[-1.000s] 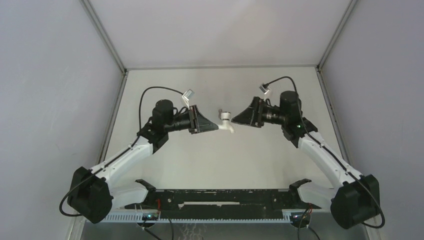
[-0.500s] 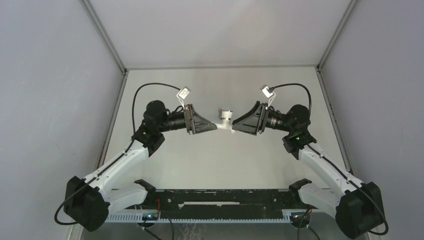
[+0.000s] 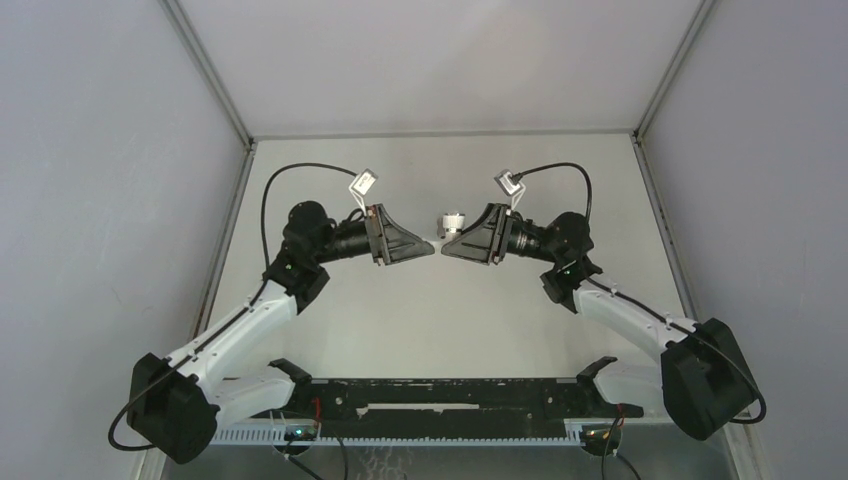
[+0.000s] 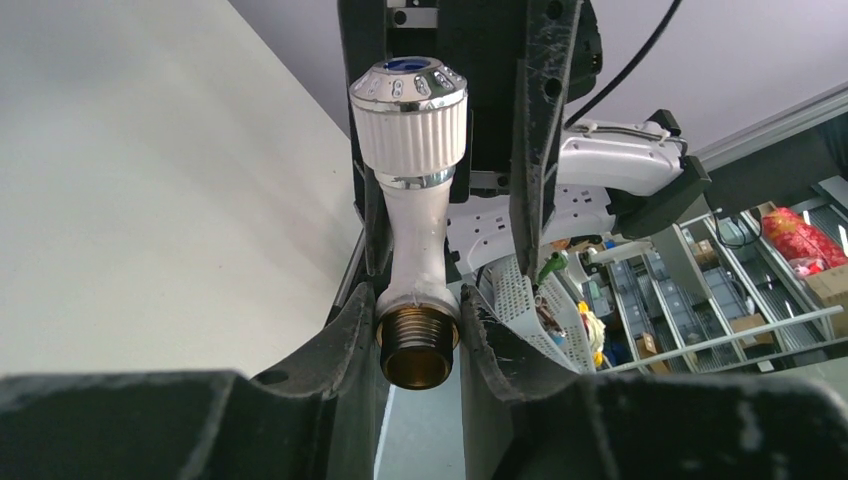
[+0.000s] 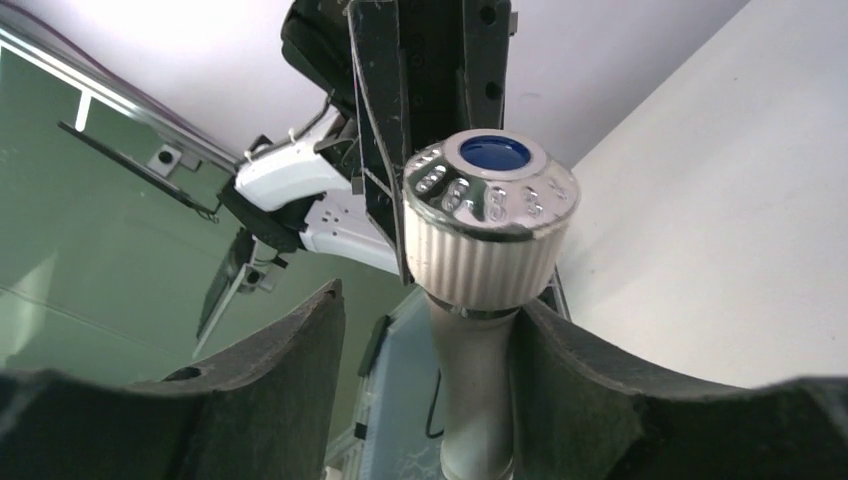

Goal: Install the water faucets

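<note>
Top: grey table (image 3: 420, 320); left gripper (image 3: 432, 246) and right gripper (image 3: 446, 247) meet tip to tip, white plastic faucet with ribbed knob (image 3: 454, 221) at their 12 o'clock.
Left wrist: fingers (image 4: 350, 340) clamp its brass thread at 6 o'clock.
Right wrist: jaws parted, knob between, gap at 6 o'clock.

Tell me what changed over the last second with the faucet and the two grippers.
The right gripper moved left, and its open jaws now straddle the white faucet, not yet clamped. The left arm rose a little. The left gripper stayed shut on the faucet's brass threaded end.
</note>
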Robot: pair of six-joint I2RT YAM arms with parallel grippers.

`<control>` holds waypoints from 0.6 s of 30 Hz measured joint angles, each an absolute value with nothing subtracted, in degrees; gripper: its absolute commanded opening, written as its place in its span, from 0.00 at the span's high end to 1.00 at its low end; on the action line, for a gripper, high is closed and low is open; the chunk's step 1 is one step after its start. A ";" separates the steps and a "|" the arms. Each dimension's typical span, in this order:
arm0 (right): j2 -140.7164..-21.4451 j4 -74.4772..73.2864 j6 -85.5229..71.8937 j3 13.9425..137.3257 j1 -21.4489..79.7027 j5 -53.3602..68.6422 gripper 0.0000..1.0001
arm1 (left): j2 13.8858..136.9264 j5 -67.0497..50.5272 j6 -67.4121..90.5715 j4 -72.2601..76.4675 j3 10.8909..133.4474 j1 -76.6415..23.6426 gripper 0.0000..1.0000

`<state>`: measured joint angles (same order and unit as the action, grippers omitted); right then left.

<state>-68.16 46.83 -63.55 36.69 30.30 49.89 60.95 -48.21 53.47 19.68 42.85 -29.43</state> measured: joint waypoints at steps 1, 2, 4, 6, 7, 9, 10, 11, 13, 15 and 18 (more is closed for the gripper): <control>-68.58 47.77 -64.23 36.69 30.41 49.63 0.42 | 60.95 -48.18 53.60 20.05 42.85 -29.43 1.00; -68.97 48.73 -64.86 36.69 30.41 49.45 0.44 | 60.95 -48.21 53.65 20.38 42.85 -29.43 1.00; -69.67 50.19 -65.91 36.69 30.41 49.19 0.46 | 60.82 -48.23 53.93 20.97 42.85 -29.43 1.00; -70.39 51.48 -66.89 36.69 30.48 49.19 0.47 | 60.66 -48.18 54.04 21.34 42.85 -29.43 1.00; -70.63 51.94 -67.22 36.69 30.52 49.21 0.48 | 60.64 -48.21 54.04 21.43 42.85 -29.43 1.00; -71.11 52.84 -67.85 36.69 30.52 49.36 0.50 | 60.64 -48.21 54.06 21.54 42.85 -29.43 1.00; -71.40 53.17 -68.14 36.69 30.52 49.41 0.52 | 60.64 -48.21 54.06 21.61 42.85 -29.43 1.00; -71.66 53.45 -68.42 36.69 30.55 49.43 0.53 | 60.64 -48.21 54.06 21.65 42.85 -29.43 1.00; -72.18 54.15 -68.99 36.69 30.65 49.41 0.53 | 60.64 -48.23 54.08 21.74 42.85 -29.43 1.00; -72.82 54.85 -69.71 36.69 30.81 49.41 0.54 | 60.64 -48.21 54.11 21.76 42.85 -29.43 1.00; -73.82 55.90 -70.52 36.69 31.05 49.41 0.54 | 60.64 -48.21 54.13 21.76 42.85 -29.43 1.00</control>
